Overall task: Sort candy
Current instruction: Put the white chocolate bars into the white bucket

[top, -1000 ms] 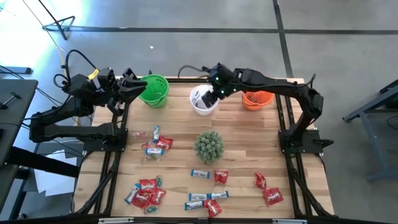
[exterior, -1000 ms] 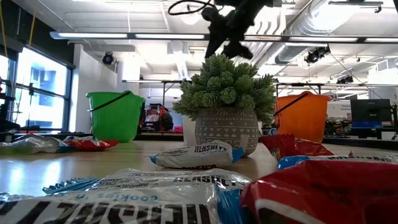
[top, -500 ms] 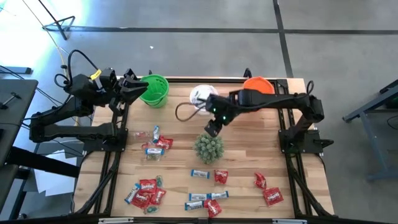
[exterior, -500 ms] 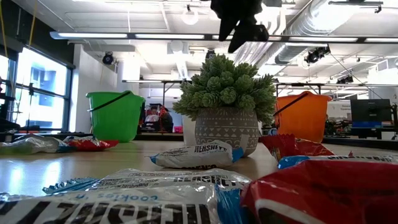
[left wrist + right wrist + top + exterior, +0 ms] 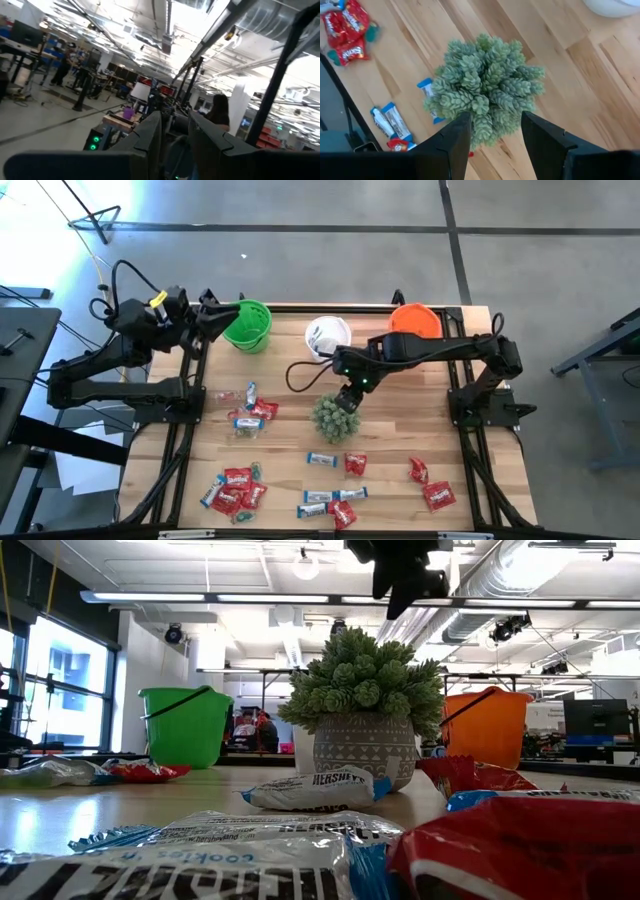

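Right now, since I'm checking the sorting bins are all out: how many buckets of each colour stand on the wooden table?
Green plastic bucket: 1
White plastic bucket: 1
Orange plastic bucket: 1
Total: 3

Plant (image 5: 335, 416) mid-table; cups (image 5: 328, 338) behind; candy (image 5: 330, 498) in front.
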